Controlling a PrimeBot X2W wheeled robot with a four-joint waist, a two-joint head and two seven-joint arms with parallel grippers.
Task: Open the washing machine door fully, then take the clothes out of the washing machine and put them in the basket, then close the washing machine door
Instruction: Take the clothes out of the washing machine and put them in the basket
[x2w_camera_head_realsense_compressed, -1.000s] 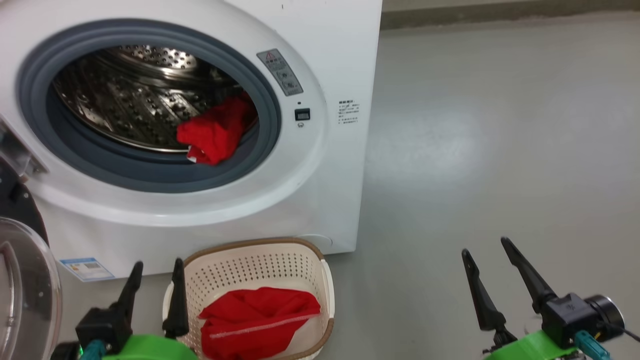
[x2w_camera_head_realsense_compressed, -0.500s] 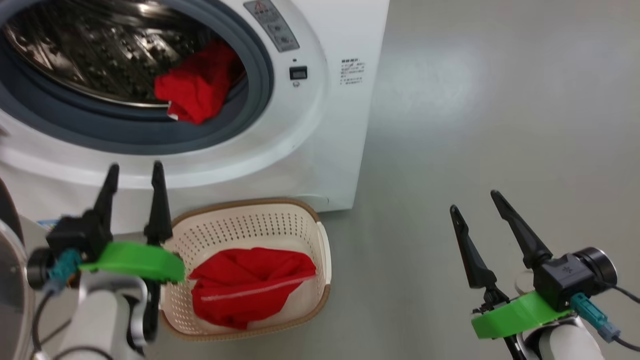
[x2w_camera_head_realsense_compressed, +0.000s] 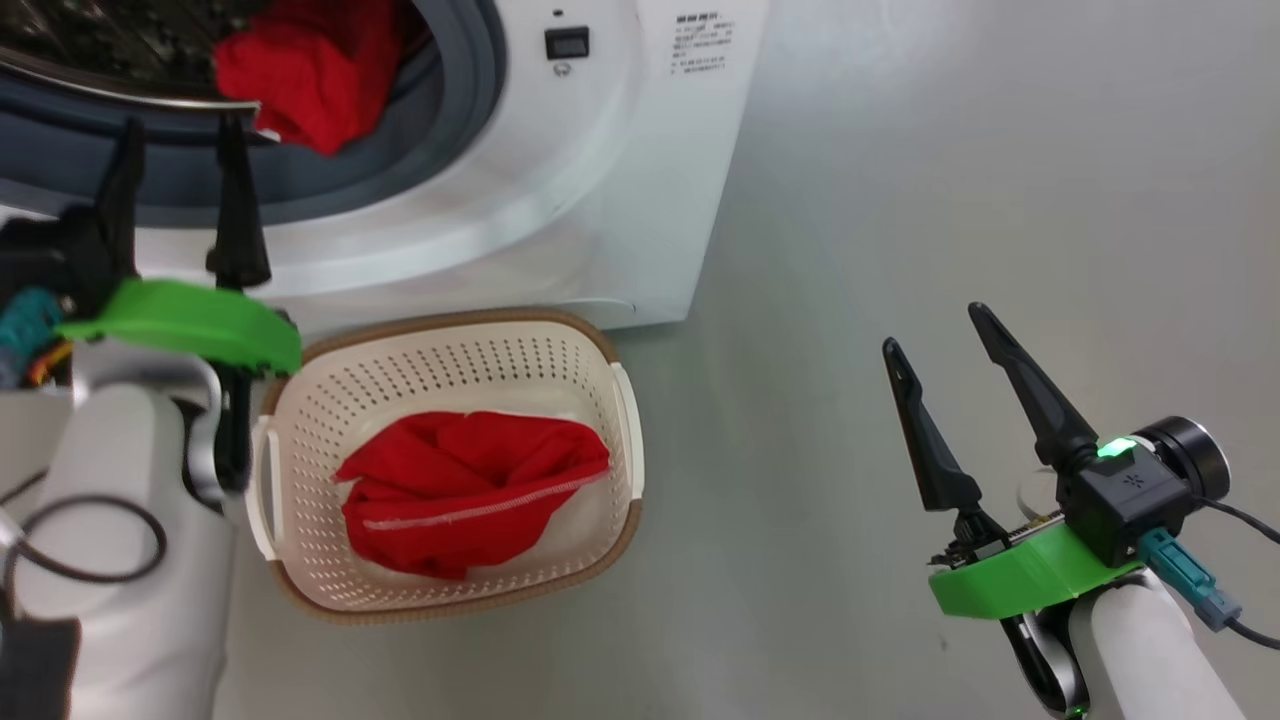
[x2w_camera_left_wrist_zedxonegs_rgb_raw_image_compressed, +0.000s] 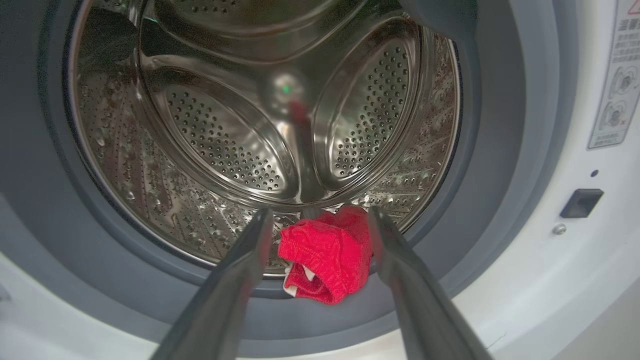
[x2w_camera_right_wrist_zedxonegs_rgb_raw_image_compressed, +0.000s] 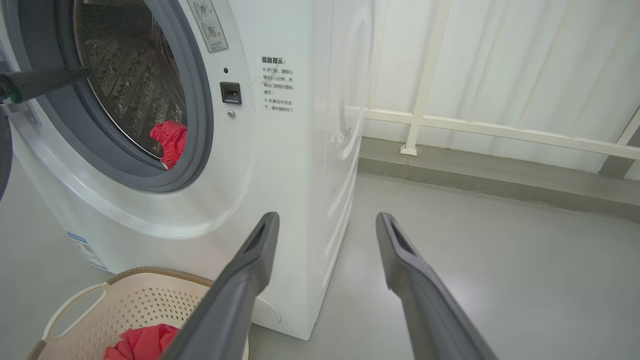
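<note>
Room: smooth grey floor (x2w_camera_head_realsense_compressed: 950, 200) with a soft sheen fills the right half of the head view. A pale ribbed wall (x2w_camera_right_wrist_zedxonegs_rgb_raw_image_compressed: 500, 60) with a white rail stands at the upper right of my right wrist view.
Washing machine (x2w_camera_head_realsense_compressed: 600, 150): glossy white box at the upper left of the head view, with its round mouth uncovered.
Rubber ring (x2w_camera_left_wrist_zedxonegs_rgb_raw_image_compressed: 500, 150): wide, matt and grey, framing the mouth.
Drum (x2w_camera_left_wrist_zedxonegs_rgb_raw_image_compressed: 225, 150): shiny perforated steel with curved paddles, at the centre of my left wrist view.
Basket (x2w_camera_head_realsense_compressed: 430, 370): cream perforated plastic, a rounded rectangle with a brown woven-look rim. It stands on the floor just before the machine, lower centre-left of the head view.
Red garment (x2w_camera_head_realsense_compressed: 470, 490): crumpled, with a white stitched strip, lying in the basket.
Red bundle (x2w_camera_left_wrist_zedxonegs_rgb_raw_image_compressed: 327, 260): showing a little white, it lies at the drum's front lip and droops onto the rubber ring.
My left pincer (x2w_camera_head_realsense_compressed: 180, 125): fingers spread wide and empty, before the mouth at the upper left. The red bundle shows between the fingers, untouched.
My right pincer (x2w_camera_head_realsense_compressed: 932, 328): spread wide and empty at the lower right, over bare floor and well apart from the basket.
</note>
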